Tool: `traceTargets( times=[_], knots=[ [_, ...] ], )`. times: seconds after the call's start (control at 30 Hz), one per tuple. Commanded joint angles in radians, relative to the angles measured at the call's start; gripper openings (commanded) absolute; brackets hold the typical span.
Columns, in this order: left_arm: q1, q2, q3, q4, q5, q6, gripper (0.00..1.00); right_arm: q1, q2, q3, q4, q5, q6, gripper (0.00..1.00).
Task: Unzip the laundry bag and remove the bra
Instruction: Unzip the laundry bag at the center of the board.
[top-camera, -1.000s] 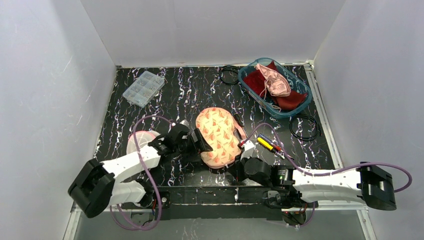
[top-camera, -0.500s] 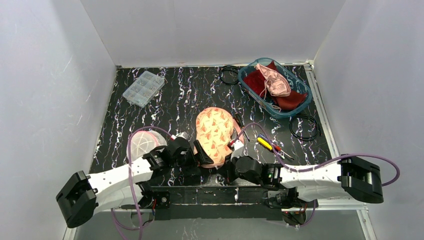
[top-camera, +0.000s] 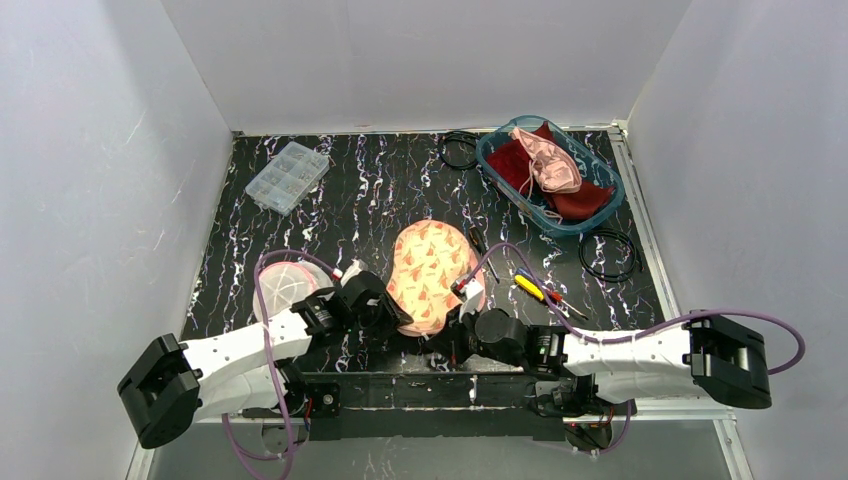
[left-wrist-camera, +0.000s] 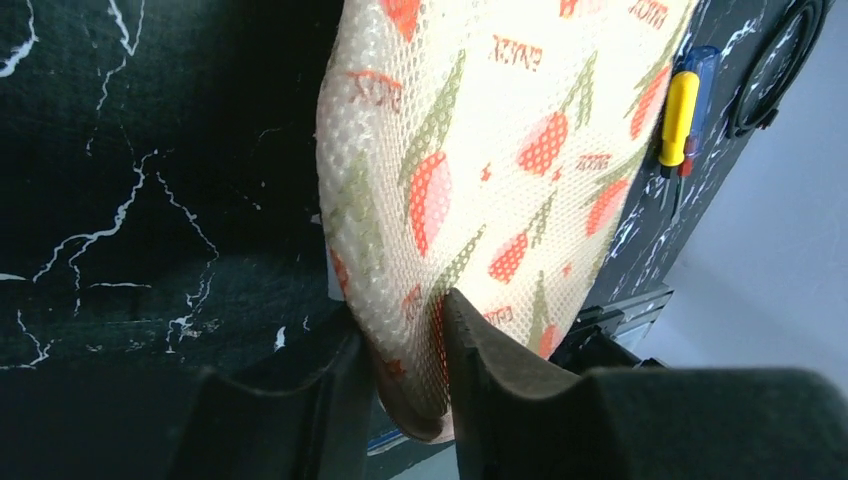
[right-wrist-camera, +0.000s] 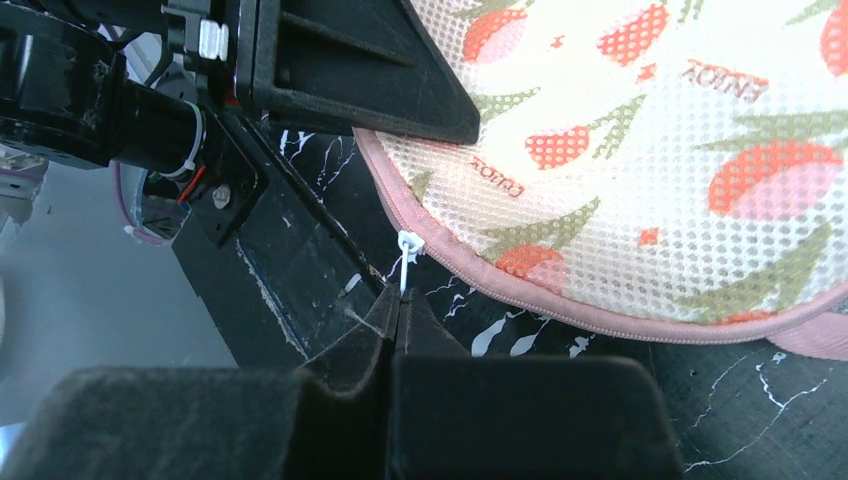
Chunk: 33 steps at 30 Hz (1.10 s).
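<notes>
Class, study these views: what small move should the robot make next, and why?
Probably slide the right gripper along the pink zipper track: it is shut on the white zipper pull, and the left gripper pinches the laundry bag to brace it.

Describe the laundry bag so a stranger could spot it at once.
On the black marbled table, look at the middle of the near half. The laundry bag is a rounded cream mesh pouch with red and green prints and a pink rim, unlike the plain clothes in the blue basket.
</notes>
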<state>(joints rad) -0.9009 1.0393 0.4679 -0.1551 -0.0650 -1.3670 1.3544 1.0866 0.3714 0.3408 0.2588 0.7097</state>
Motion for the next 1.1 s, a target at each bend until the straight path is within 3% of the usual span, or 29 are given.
traceTargets(
  times=[0.0, 0.13, 0.63, 1.07],
  knots=[
    [-0.003, -0.006, 0.058, -0.083, -0.092, -0.001, 0.2, 0.002, -0.04, 0.034, -0.002, 0.003, -0.012, 0.01],
    [-0.002, -0.008, 0.066, -0.092, -0.103, 0.003, 0.0, 0.002, -0.06, 0.034, -0.061, 0.026, -0.012, 0.01],
    [0.016, -0.059, 0.038, -0.103, -0.107, 0.011, 0.0, 0.002, -0.201, -0.02, -0.29, 0.181, 0.062, 0.01],
    [0.082, 0.023, 0.028, 0.014, 0.08, 0.176, 0.0, 0.003, -0.198, -0.032, -0.421, 0.3, 0.084, 0.01]
  ],
)
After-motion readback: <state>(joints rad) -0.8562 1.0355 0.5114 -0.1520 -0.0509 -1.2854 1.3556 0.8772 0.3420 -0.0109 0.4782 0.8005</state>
